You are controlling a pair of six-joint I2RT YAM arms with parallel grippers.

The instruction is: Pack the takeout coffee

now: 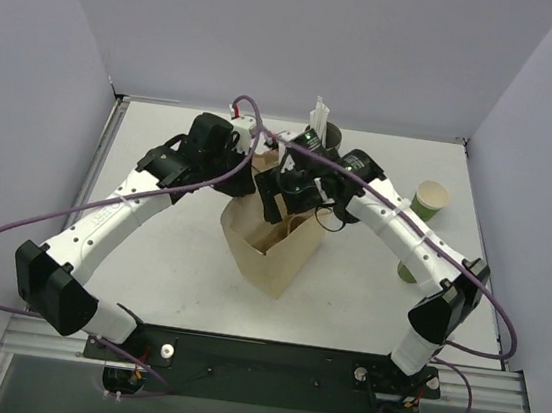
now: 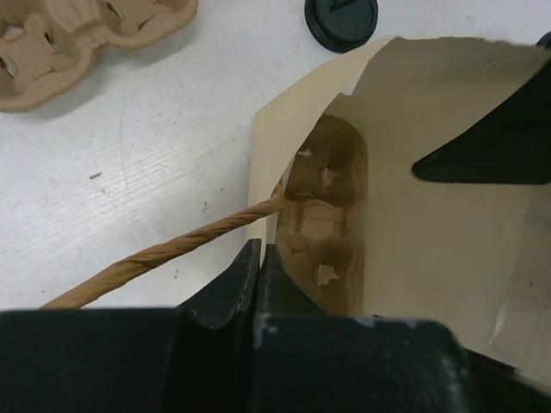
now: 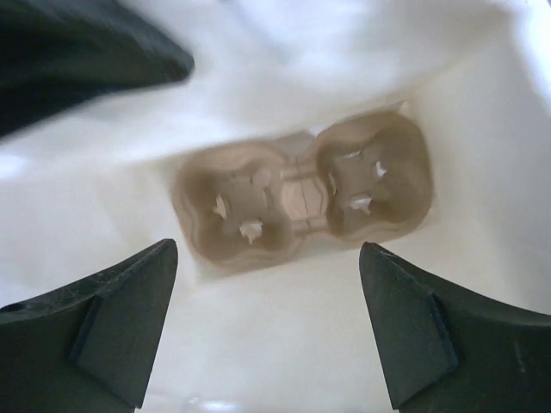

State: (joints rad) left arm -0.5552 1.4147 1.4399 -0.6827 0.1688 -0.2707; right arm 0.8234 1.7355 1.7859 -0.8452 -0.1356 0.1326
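Left pincer (image 2: 261, 251) clamped shut on the paper bag (image 1: 268, 251) rim mid-table (image 1: 171, 279), right pincer (image 3: 267, 249) wide, empty over the cup carrier (image 3: 301, 194) inside, green cup (image 1: 431, 198) lidless near right edge, black lid (image 2: 341, 19) beside bag: bag-open step, next probably right fetches cup.

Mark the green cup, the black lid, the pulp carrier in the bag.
Small green paper cup with tan rim (image 1: 431, 197), top external view, on its open mouth.
Round black plastic lid (image 2: 341, 19), left wrist view, on its flat centre.
Brown moulded-pulp two-cup carrier (image 3: 301, 196), right wrist view, on the bridge between its wells.
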